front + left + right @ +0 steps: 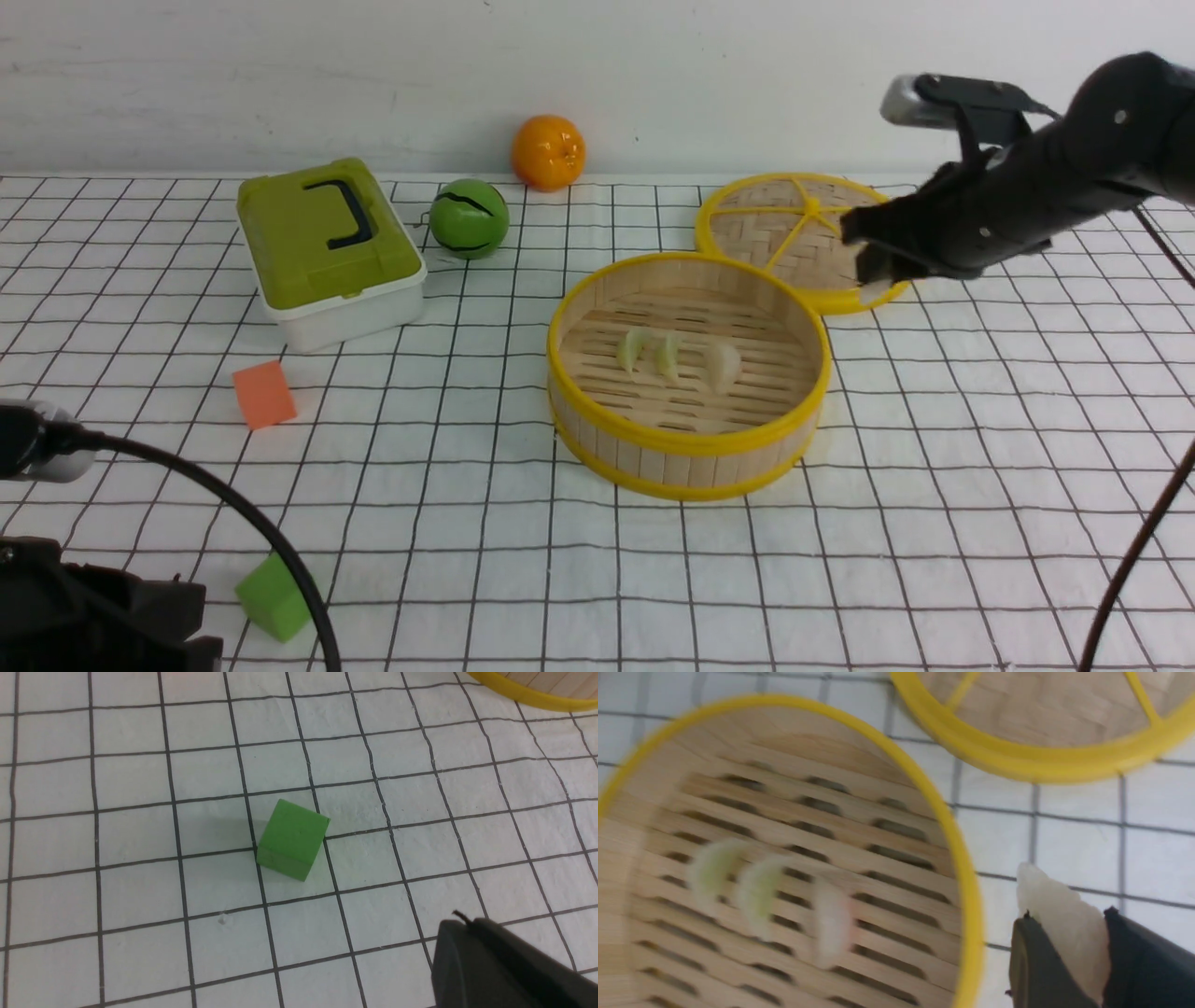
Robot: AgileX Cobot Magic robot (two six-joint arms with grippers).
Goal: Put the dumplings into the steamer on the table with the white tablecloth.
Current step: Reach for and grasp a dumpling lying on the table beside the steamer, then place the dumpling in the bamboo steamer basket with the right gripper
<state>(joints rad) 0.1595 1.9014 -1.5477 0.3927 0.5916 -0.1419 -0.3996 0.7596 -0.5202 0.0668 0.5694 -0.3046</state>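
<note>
The steamer (pixel 688 448) stands mid-table on the white grid tablecloth (pixel 934 485). Inside lie two pale green dumplings (pixel 632 352) (pixel 668 357) and one whitish-pink dumpling (pixel 724 365); they show blurred in the right wrist view (pixel 712 872) (pixel 759 891) (pixel 831 919). My right gripper (pixel 873 271) hangs above the cloth just right of the steamer's far rim (pixel 966 877), shut on a whitish dumpling (pixel 1064 924) held between its fingers (pixel 1031 961). My left gripper (pixel 465 924) is well above the table at the near left, its fingers together and holding nothing.
The flat woven lid (pixel 794 229) lies behind the steamer. A green-lidded box (pixel 327 247), a green ball (pixel 469 218) and an orange (pixel 548 152) sit at the back left. An orange cube (pixel 264 394) and a green cube (pixel 273 597) (pixel 293 840) lie near left.
</note>
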